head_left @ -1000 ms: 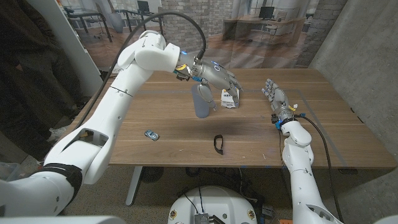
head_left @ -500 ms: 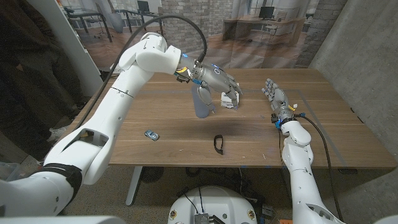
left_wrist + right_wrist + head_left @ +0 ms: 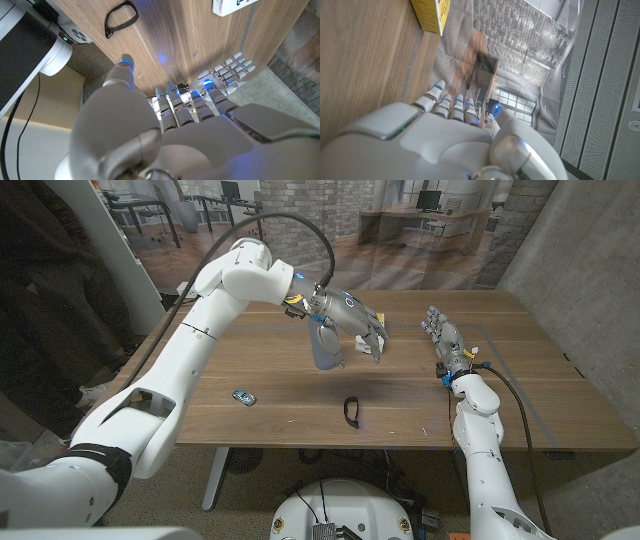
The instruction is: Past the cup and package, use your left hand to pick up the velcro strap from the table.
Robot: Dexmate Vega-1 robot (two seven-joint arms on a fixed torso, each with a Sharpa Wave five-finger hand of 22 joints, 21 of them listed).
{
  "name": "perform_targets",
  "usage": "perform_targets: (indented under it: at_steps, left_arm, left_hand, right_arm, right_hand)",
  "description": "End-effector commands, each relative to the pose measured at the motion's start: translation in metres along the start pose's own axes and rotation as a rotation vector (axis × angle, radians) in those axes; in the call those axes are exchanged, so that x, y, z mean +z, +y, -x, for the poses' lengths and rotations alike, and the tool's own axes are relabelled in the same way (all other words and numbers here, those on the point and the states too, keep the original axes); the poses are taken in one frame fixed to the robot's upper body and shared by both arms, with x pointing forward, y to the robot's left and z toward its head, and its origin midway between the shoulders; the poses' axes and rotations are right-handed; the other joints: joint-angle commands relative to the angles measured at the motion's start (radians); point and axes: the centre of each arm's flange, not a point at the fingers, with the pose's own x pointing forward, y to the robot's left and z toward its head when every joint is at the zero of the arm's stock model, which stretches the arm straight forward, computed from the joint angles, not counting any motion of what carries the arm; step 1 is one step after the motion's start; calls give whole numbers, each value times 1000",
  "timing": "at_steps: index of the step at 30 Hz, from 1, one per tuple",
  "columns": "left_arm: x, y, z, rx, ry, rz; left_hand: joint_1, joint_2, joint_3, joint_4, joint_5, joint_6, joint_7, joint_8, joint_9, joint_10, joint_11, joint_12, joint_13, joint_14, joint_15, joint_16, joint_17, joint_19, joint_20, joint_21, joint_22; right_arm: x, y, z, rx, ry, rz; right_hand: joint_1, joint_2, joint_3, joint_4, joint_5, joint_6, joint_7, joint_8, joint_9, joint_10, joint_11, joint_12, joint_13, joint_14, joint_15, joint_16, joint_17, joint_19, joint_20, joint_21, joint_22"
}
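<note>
Currently left hand hovers empty, fingers spread, above cup and package; velcro strap lies nearer on tabletop, well apart. Likely light, limp loop: pinch one raised side

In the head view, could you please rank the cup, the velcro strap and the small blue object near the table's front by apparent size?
1. Cup, clearly largest, though the left hand partly overlaps it.
2. Velcro strap.
3. Small blue object, slightly smaller than the strap.
</note>
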Motion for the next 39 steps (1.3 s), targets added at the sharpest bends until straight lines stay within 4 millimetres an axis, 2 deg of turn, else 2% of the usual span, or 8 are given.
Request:
perform_targets:
  at_steps: [1,14,39]
  left_arm:
    - [6,-5,-6,-15,-4,-28]
    - [11,-14,-14,-49,-38,-1]
    - [18,-35,-25,-84,-40,-54]
  left_hand:
    - [11,-3,-6,0,7,11,-3,2,2,13,2,5,6,8,-88,-1,1,-3,0,-2,1]
    - [14,2,-18,5,12,19,1,2,2,16,4,7,10,10,-89,-1,1,-2,2,-6,2]
    - [24,1,-45,7,22,57,9,11,4,40,7,20,20,24,-101,0,1,-2,7,-15,2]
  right_arm:
    - [-1,-1,3,-4,0,-1]
    - [-2,0,6,-7,1,-3]
    - [-5,0,6,-13,8,-1]
  right_hand:
    - [-7,35,5,4,6,10,2,9,4,8,3,8,4,5,0,-2,1,10,-49,3,2]
    - [-9,34,6,3,6,11,2,9,4,9,4,7,4,6,0,-3,1,10,-48,3,2]
    - [-15,32,8,1,8,13,4,9,4,10,5,6,4,9,0,-5,0,11,-49,3,2]
